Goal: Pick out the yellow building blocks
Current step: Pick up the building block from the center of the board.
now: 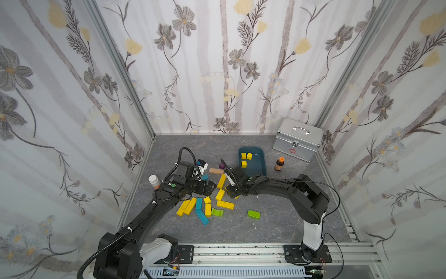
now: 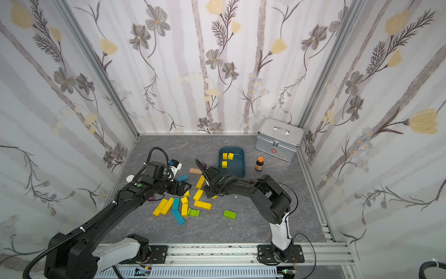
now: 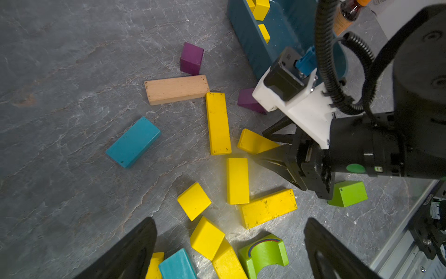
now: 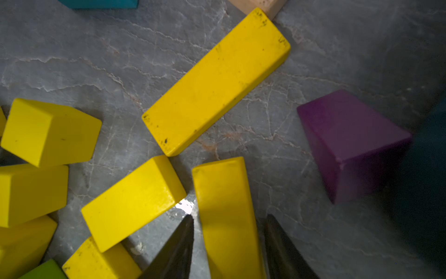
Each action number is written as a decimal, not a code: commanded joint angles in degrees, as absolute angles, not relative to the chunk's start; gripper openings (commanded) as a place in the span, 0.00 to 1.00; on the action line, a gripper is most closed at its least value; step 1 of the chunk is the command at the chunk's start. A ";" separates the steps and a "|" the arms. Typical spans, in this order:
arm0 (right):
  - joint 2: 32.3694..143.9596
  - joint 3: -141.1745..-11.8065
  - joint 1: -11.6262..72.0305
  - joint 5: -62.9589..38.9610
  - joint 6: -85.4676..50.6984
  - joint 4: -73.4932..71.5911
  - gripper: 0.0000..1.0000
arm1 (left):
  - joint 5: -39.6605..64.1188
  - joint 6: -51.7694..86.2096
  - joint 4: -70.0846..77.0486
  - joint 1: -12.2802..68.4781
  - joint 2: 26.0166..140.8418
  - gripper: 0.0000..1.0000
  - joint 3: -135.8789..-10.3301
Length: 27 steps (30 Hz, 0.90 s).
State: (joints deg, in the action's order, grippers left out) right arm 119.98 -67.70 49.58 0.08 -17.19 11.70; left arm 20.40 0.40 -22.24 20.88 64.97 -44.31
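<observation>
Right gripper (image 4: pixel 229 215) straddles a yellow bar (image 4: pixel 222 188), long axis along the fingers (image 4: pixel 173 253); pinched or not, I cannot tell. In a top view, tray (image 1: pixel 259 161) at its 1 o'clock; left gripper (image 3: pixel 229 218), wide open, at 9.

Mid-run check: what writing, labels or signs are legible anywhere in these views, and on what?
Red cross sign, no words: on the front of the silver metal case.
Label on the brown glass bottle with the orange cap: too blurred to read.
White lettering on a black part at the edge of the left wrist view: too small to read.
No other text shows.
</observation>
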 commanded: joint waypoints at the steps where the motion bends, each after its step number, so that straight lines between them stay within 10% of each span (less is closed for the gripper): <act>1: 120.37 -67.68 49.67 -0.81 -16.52 13.78 0.49 | 19.55 -0.59 -20.80 20.91 64.69 0.97 -44.20; 27: 116.76 -66.98 51.24 4.88 -16.70 14.01 0.26 | 17.32 -1.06 -19.58 20.51 65.84 0.97 -44.82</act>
State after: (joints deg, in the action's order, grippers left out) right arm 118.41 -67.85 51.20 7.01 -16.67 16.86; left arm 18.00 -0.40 -21.19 20.62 66.06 -44.47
